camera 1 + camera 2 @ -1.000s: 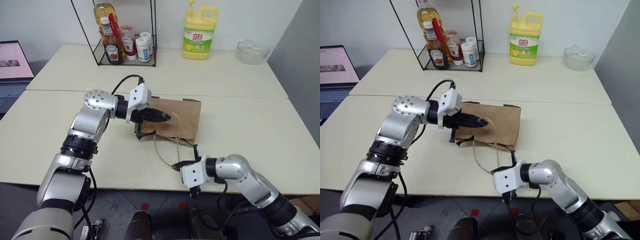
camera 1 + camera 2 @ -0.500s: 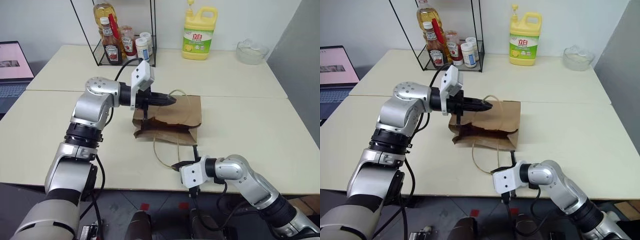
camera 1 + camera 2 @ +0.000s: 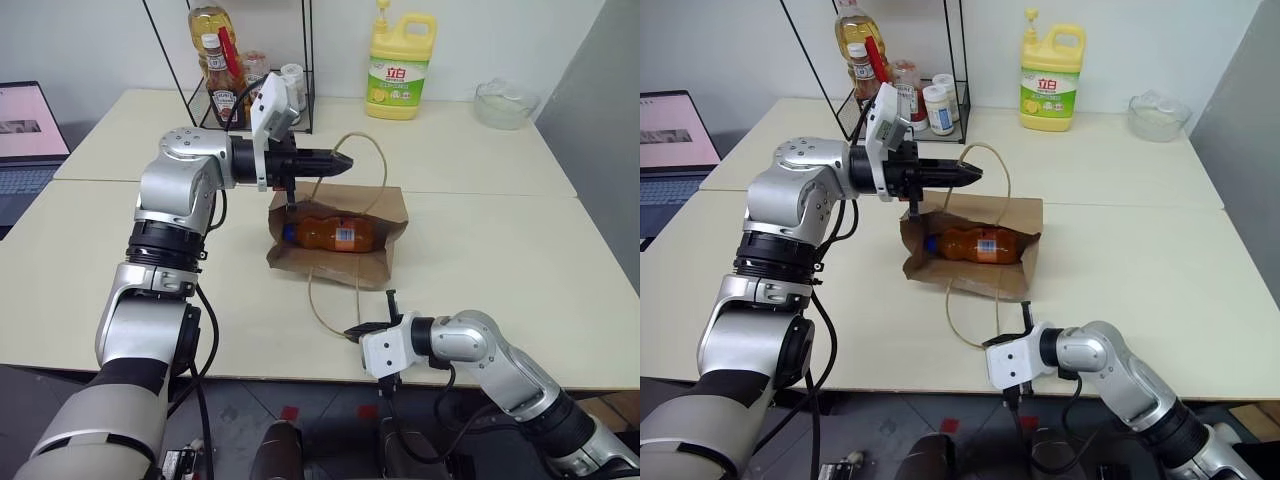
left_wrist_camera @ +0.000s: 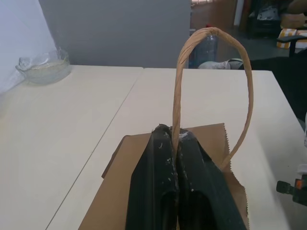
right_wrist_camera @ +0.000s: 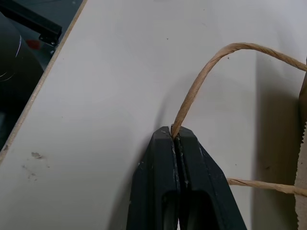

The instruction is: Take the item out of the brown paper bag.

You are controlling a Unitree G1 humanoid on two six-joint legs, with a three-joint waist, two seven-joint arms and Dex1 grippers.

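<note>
At the near edge of the pale cream desk (image 3: 120, 280), the right gripper (image 3: 352, 332) is seen with its jaws clenched on the lower thin tan loop handle (image 5: 201, 81) of the flat brown kraft paper bag (image 3: 385, 205); the cord is pinched right at the jaw tips and arcs away from them toward the bag's mouth, which lies just beyond. Farther on, the small clear plastic bottle of orange liquid with a blue cap and a pale label band (image 3: 335, 234) is lying on its side inside the opened bag, between the two grippers, its cap turned to the robot's left. Above it the left gripper (image 3: 348, 160) is held roughly level, jaws clamped on the upper tan loop handle (image 4: 211, 72), by which the bag's top panel is lifted. Beyond these jaws a tall yellow plastic detergent jug (image 3: 400, 62), a black wire rack (image 3: 250, 70) of bottles and a clear glass bowl (image 3: 503, 102) stand at the desk's far edge.
</note>
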